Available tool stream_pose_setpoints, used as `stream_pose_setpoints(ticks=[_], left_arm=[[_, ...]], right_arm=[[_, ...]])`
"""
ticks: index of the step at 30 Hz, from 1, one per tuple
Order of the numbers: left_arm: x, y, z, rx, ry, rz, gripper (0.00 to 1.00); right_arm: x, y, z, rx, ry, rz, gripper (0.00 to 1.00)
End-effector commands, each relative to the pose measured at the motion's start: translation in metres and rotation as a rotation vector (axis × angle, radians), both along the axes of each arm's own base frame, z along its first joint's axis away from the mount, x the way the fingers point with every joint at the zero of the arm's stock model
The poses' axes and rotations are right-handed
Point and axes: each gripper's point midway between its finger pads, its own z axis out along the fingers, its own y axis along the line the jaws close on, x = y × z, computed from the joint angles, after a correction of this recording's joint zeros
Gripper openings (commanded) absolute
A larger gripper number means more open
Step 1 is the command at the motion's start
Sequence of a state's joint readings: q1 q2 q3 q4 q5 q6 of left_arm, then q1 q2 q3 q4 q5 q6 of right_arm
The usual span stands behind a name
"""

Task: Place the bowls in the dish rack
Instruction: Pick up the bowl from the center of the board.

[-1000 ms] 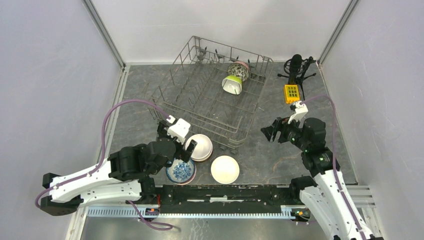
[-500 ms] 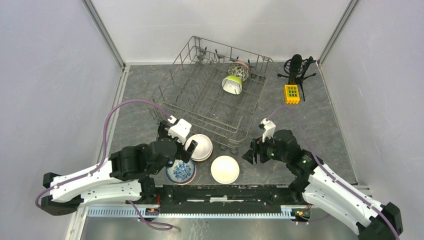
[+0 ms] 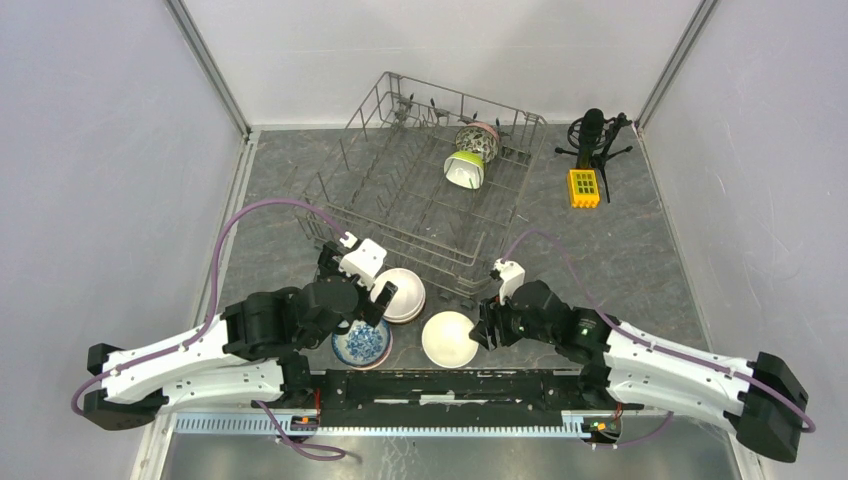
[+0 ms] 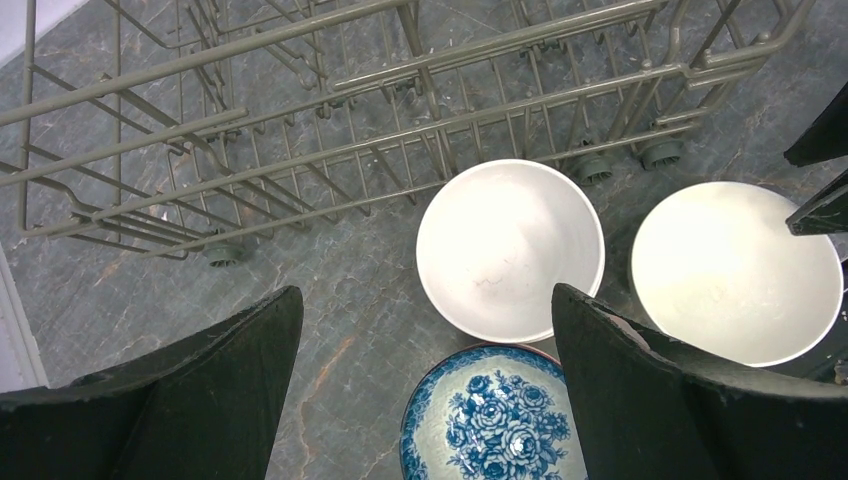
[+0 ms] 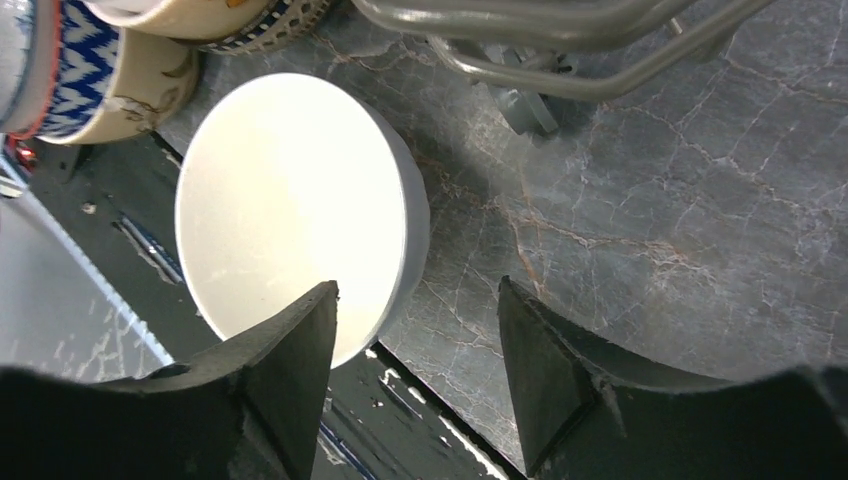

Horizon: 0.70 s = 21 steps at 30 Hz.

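Where the arms are bolted down, on the near side of the dish rack (image 3: 400, 190), loose bowls sit on the grey marbled table (image 3: 650, 230). Nearest of all, in front of the rack's near edge, are a blue floral bowl (image 3: 361, 342) and, to its right, a plain white bowl (image 3: 449, 339), both upright and apart from each other. The right gripper (image 5: 415, 288) is low at the white bowl's right side with its jaws apart. One finger is over the bowl's inside and the other over bare table, so the rim lies between them; I cannot tell whether either finger touches it. A little closer to the rack, just short of its near rail, stands a stack of bowls (image 3: 403, 293) topped by a white one, with patterned and tan ones showing beneath it in the right wrist view. The left gripper (image 4: 425, 298) hangs above this stack and the floral bowl, spread wide and holding nothing. In the rack's far right corner, a lime green bowl (image 3: 464, 168) stands on edge between the tines. A dark patterned bowl (image 3: 478, 142) stands just behind it. Off the rack's far right corner are a yellow block (image 3: 583, 187) and, beyond that, a black microphone (image 3: 592, 130) on a small stand.
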<state>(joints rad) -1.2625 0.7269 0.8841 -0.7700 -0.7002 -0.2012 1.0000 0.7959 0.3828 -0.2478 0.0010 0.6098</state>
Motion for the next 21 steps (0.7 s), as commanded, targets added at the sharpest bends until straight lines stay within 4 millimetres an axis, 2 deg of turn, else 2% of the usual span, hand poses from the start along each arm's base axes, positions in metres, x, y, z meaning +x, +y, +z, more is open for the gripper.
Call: stream_pose_setpoints(ticks=[1,7,15,21], left_arm=[[0.000,-0.005,0.016,-0.073,-0.001,0.006,1.00],[0.000,-0.004,0.018,-0.083,-0.004,0.005,1.00],[-0.001,-0.003,0.019,-0.090,-0.002,0.000,1.00],[-0.002,-0.003,0.020,-0.098,-0.001,-0.003,1.00]], right_arm=[[0.012,0.010,0.008,-0.008,-0.047,-0.058,0.63],[0.008,0.021,0.006,-0.049,-0.063,-0.037,0.53],[0.007,0.025,0.004,-0.088,-0.078,-0.036,0.41],[0.007,0.021,-0.003,-0.139,-0.080,-0.045,0.40]])
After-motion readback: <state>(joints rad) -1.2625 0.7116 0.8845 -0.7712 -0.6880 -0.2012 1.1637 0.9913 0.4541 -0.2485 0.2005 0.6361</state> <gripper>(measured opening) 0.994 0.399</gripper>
